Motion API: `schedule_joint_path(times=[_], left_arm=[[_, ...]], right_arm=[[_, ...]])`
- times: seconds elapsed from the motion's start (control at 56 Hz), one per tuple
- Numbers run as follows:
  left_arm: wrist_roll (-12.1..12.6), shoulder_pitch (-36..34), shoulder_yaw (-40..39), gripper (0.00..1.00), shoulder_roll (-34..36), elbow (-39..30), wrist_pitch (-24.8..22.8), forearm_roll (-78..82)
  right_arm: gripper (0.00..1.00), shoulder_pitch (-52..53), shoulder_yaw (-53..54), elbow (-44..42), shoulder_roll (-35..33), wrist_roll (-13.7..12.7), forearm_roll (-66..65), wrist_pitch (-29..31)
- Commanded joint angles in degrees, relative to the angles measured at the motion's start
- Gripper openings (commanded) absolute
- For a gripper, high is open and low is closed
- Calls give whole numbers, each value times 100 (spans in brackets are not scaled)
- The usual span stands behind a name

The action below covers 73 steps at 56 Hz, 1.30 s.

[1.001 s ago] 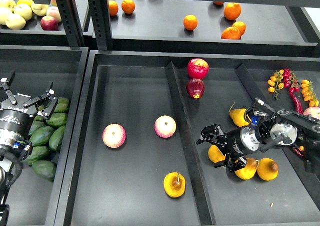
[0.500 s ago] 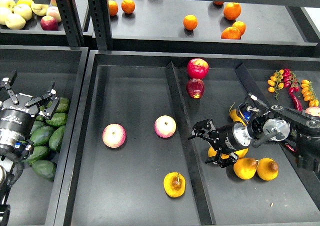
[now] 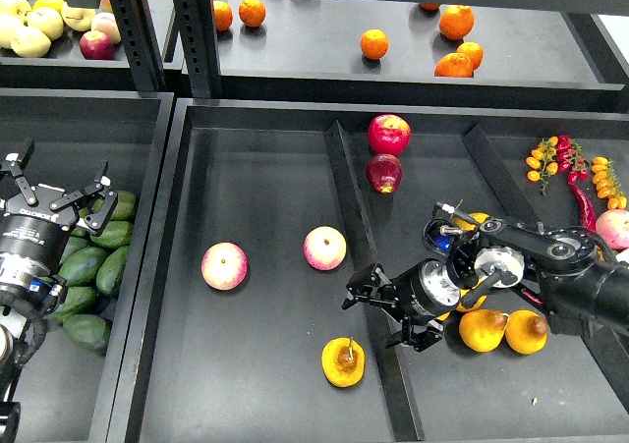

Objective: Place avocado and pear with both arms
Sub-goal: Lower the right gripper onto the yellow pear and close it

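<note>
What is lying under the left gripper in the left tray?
Under the open left gripper lies a pile of avocados, dark green. The wrist covers part of the pile, so how many avocados are there cannot be seen.

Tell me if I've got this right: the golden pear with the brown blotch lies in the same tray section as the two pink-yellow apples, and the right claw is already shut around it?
Not quite. The head view shows the pear in the same section as the two pink-yellow apples, but the right gripper is not shut around it. It is open and empty, above the divider just up and right of the pear, not touching it.
</note>
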Motion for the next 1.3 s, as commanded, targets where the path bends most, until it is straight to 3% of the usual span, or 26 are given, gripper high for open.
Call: schedule_joint_path(times=[0.0,0.751,1.287], left_arm=[[0,0,0,100,0,0,0,0],[44,36,8,100,0,-114,0,0],[52,71,114,100,0,-211,0,0]], right_arm=[[100,-62,-64,-8,26,0,-18,0],[99,-414,-143,-139,219,0,-229,0],[56,-651,-29,-500,360,0,-624,0]])
